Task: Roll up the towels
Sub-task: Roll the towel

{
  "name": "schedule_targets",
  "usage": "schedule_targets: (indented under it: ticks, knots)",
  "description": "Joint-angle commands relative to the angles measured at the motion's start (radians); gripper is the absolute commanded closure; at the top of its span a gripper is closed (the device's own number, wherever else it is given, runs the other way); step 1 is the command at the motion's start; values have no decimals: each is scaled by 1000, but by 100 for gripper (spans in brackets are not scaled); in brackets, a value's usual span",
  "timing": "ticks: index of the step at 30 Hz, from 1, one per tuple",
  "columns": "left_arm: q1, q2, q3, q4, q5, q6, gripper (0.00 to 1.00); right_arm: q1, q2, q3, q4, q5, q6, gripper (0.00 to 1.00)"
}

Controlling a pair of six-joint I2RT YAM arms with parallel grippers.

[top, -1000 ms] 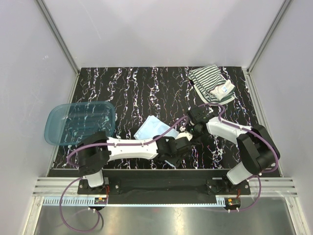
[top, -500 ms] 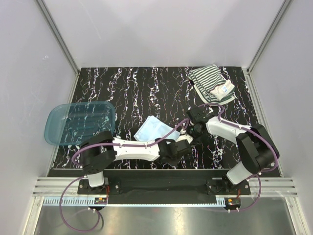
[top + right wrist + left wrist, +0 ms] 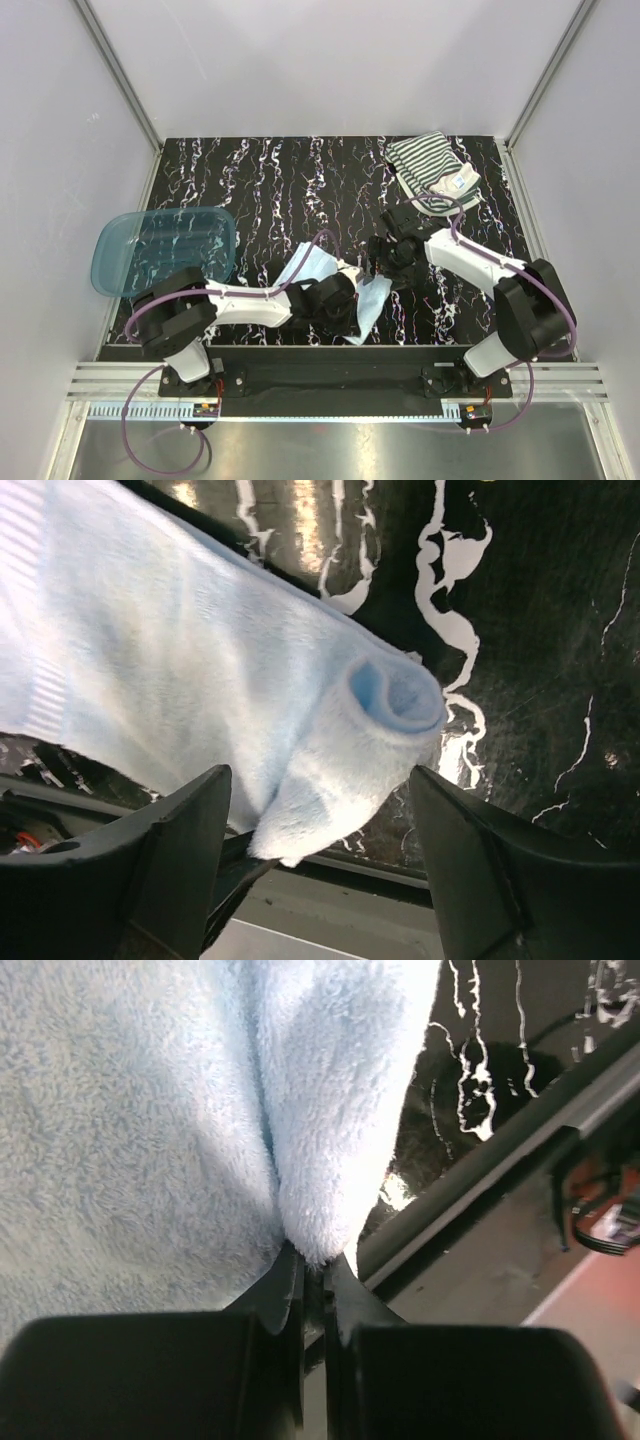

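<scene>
Nearest the table's front edge, the left gripper (image 3: 312,1268) has its jaws together on a fold of the blue towel (image 3: 150,1110). We read this pinch as an anchor: it holds the near part of the cloth down at the table (image 3: 300,190) so the rest can be turned over. In the top view, the blue towel (image 3: 372,303) lies beneath that arm's wrist, one flap reaching towards the front edge and another showing behind it.

Just beyond, the right gripper (image 3: 320,780) stands with its jaws wide apart, one on each side of the towel's curled end. As far as we can see, neither finger presses the cloth. We judge it is placed to take or tuck the curl, not to hold it.

The blue towel is soft, looped pile, plain apart from a faintly ribbed band. Only one end is coiled into a loose tube; the rest lies flat, so the roll is barely begun.

Farther left sits the tub (image 3: 165,250), well apart from both grippers. At the far right corner lies the striped towel (image 3: 430,172), folded, unrolled and touched by neither arm.
</scene>
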State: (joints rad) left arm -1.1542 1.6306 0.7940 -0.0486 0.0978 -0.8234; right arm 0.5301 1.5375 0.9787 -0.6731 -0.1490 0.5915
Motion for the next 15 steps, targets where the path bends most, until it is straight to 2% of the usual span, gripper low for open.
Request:
schedule_targets:
  ticks: [1,6,12,15]
  knots:
    - [8,14,-59,122,132,-100,100,8,-97,11,18,-15,22,21]
    - [57,14,-78,190,206,-131,100,10,-241,-155,158,-138,59,22]
    - [109,-1,-104,188,217,-144,100,8,-384,-285,187,-124,105,23]
    - [120,-5,-127,205,224,-154,100,8,-404,-327,210,-129,129,25]
